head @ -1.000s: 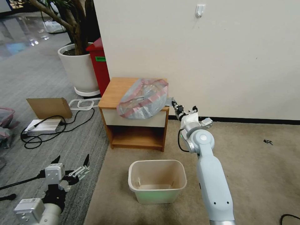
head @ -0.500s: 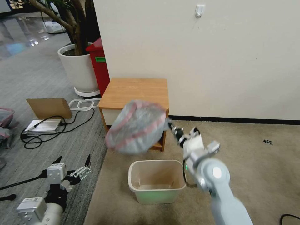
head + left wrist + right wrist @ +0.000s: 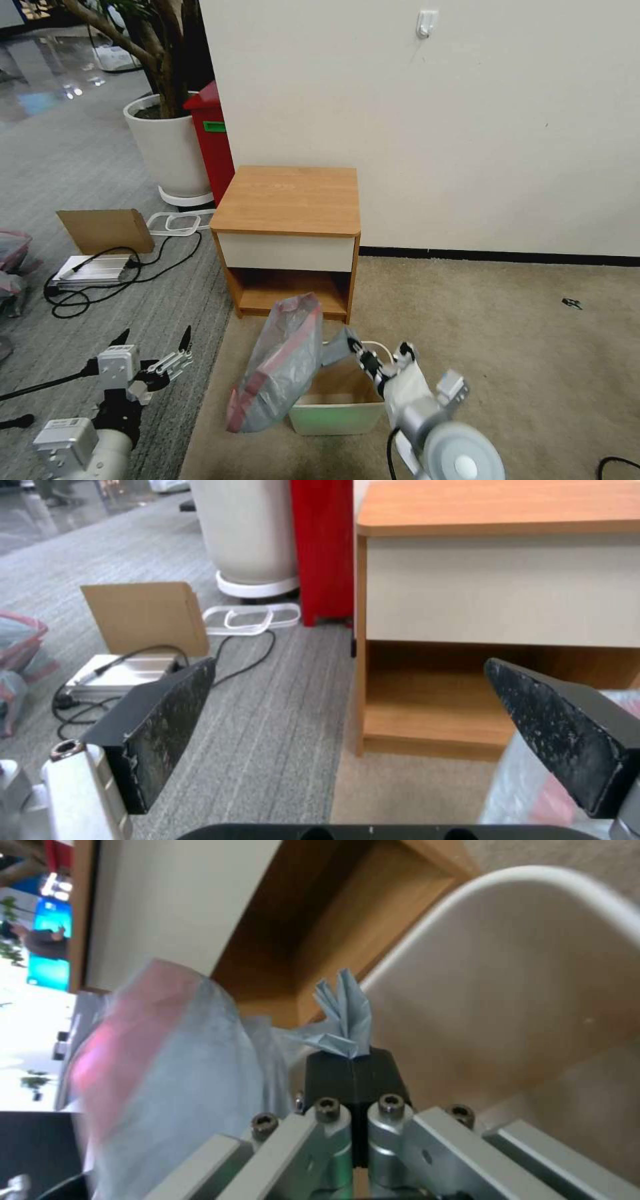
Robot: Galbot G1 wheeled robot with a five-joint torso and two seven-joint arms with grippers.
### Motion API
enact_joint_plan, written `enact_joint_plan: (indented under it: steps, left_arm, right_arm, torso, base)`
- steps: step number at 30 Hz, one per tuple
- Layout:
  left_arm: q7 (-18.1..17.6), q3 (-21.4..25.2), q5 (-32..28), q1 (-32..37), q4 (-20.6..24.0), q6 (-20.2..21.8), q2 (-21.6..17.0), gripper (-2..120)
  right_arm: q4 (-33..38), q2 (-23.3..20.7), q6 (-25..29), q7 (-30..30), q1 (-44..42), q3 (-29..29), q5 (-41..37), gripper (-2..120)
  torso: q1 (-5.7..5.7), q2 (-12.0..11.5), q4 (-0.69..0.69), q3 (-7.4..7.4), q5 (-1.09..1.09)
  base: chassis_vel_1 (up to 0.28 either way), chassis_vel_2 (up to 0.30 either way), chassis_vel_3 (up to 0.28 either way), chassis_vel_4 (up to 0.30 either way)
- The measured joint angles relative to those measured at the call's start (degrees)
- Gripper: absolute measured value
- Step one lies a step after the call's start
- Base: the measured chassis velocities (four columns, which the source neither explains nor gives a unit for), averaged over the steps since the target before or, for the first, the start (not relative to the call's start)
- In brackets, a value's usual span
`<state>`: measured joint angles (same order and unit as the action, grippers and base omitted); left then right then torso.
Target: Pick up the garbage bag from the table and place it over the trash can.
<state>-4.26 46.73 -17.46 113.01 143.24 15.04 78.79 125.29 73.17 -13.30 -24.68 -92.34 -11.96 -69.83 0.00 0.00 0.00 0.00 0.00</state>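
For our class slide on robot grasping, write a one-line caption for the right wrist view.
Right gripper pinches a corner of the garbage bag above the trash can.

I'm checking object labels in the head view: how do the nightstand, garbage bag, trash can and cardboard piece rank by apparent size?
1. table
2. garbage bag, nearer the camera
3. trash can, partly hidden, so unsure against the bag
4. cardboard piece
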Motion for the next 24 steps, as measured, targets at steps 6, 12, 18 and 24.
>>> enact_joint_plan:
  steps: [6, 12, 18, 24]
  left_arm:
    - [0.0, -0.55, -0.1, -0.39, 0.0, 0.06, 0.18, 100]
    - [0.0, -0.64, -0.13, -0.44, 0.0, 0.12, 0.19, 100]
    - [0.02, -1.32, -0.1, -0.67, 0.0, 0.37, 0.07, 100]
    - [0.87, -2.66, 0.11, -1.01, 0.0, 2.1, -0.48, 100]
  right_arm:
    - [0.18, -0.16, -0.9, 0.64, -1.76, -2.05, 0.79, 2]
    - [1.07, -0.44, -0.81, 0.54, -2.35, -2.74, 1.2, 22]
    - [3.35, -2.79, -0.16, -0.92, -3.25, -4.41, 0.94, 46]
    - [5.12, -3.05, 1.01, -1.4, -4.34, -4.75, 1.85, 68]
  torso:
    - [0.0, 0.0, 0.0, 0.0, 0.0]
    - [0.0, 0.0, 0.0, 0.0, 0.0]
    - [0.0, 0.0, 0.0, 0.0, -0.01]
    - [0.0, 0.0, 0.01, 0.0, 0.0]
  base:
    - [0.0, 0.0, 0.0, 0.0]
    - [0.0, 0.0, 0.0, 0.0]
    - [0.0, 0.0, 0.0, 0.0]
    - [0.0, 0.0, 0.0, 0.0]
